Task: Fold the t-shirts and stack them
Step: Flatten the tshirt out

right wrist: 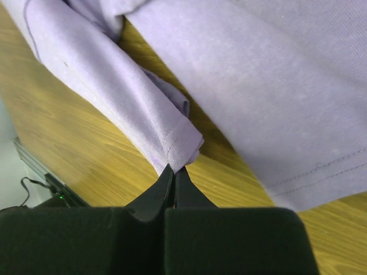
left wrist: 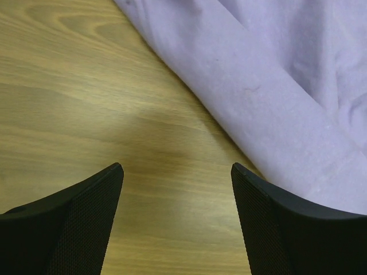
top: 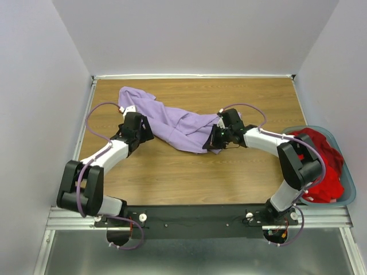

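The lavender t-shirt (top: 172,121) lies crumpled across the middle of the table, from back left to centre right. My right gripper (top: 213,140) is shut on a folded hem corner of it (right wrist: 182,150) at its near right end. My left gripper (top: 136,127) is open at the shirt's left side; in the left wrist view its fingers (left wrist: 269,217) hang over bare wood with the shirt's edge (left wrist: 275,97) just beyond the right finger. The red t-shirt (top: 321,166) lies bunched in the basket at the right.
The teal-grey basket (top: 347,197) sits at the table's right edge beside the right arm. White walls close in the back and sides. Bare wood (top: 189,177) lies in front of the shirt.
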